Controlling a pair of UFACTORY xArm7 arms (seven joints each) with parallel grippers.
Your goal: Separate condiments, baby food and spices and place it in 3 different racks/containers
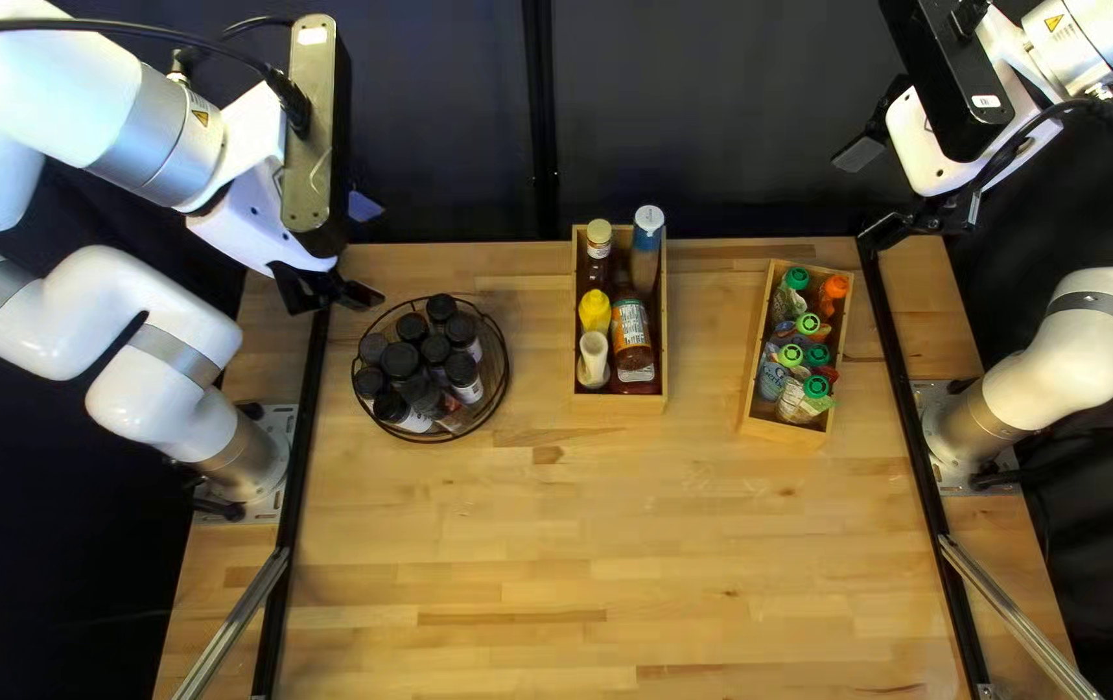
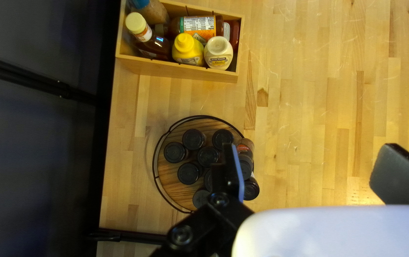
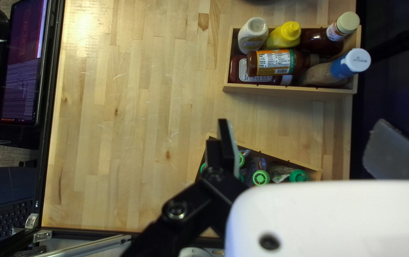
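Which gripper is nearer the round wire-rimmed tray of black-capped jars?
Left. The left gripper hangs close by the round wire-rimmed tray; the right gripper is far across the table, past the wooden condiment box.

Round rack: is sitting at the table's left, holding the spice jars.
Middle crate: is standing between round rack and right crate.
Mustard bottle: is standing behind the mayonnaise bottle, along middle crate's left side.
Sauce bottle: is lying across another bottle, right of those two.
Right crate: is sitting askew at the right, holding the baby food pouches.
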